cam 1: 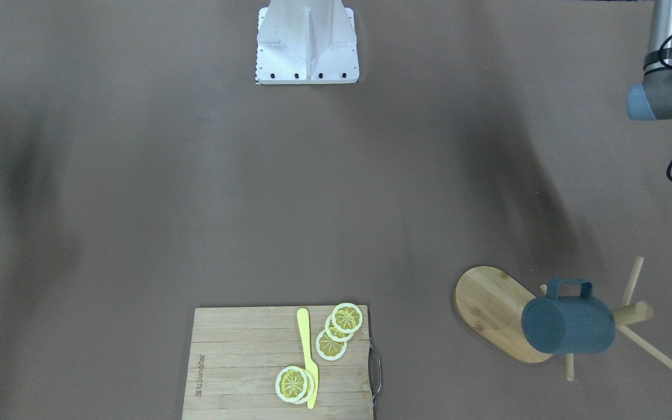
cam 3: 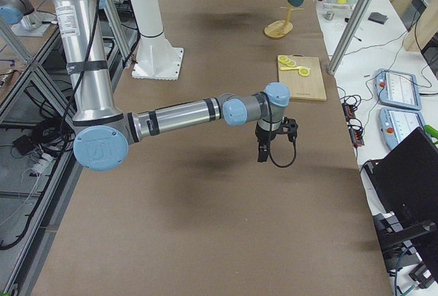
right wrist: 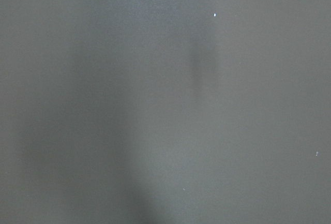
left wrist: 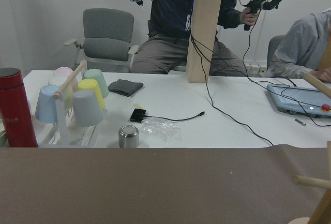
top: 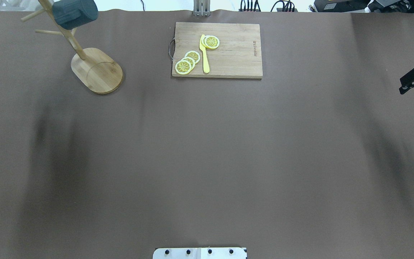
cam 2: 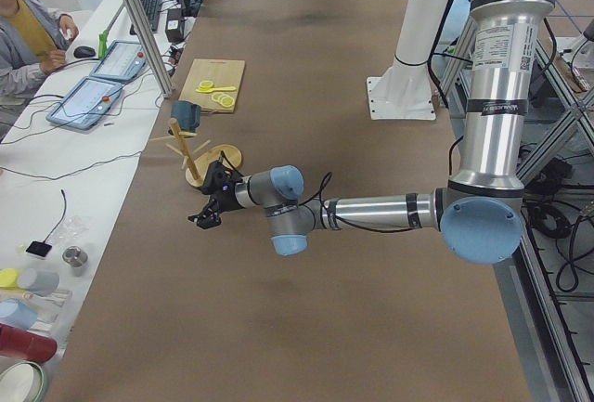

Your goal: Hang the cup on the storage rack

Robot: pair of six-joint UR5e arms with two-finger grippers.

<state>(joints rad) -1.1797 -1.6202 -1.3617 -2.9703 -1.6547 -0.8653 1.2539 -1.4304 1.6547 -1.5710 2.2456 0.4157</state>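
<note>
A plain brown mat covered the long surface point(top: 207, 162). The robot's white pedestal point(cam 1: 307, 46) stood at the middle of one long edge, and a white side bench point(left wrist: 170, 94) ran along the opposite one, where an operator point(cam 2: 23, 35) sat.

From left to right in the overhead view there was one storage rack point(top: 97, 70), one cutting board point(top: 228, 54) and, at the right edge, one right pincer point(cam 3: 261, 156). The single cup point(top: 74, 13) hung sideways high on the rack with its handle free, clear of the oval base. At least three other pegs stood bare. On the board lay five lemon slices point(cam 1: 331, 344), three overlapping in one group and two in another, with one yellow knife point(cam 1: 308, 356) between the groups.

The left pincer point(cam 2: 206, 220) hovered over the mat near the rack without touching it. It was open. The right pincer pointed down at bare mat, well apart from the board, and it was open too. Its wrist camera showed only blurred brown surface. The overhead view cut off the top of the rack, and the cup's mouth and lettering were turned out of sight.
</note>
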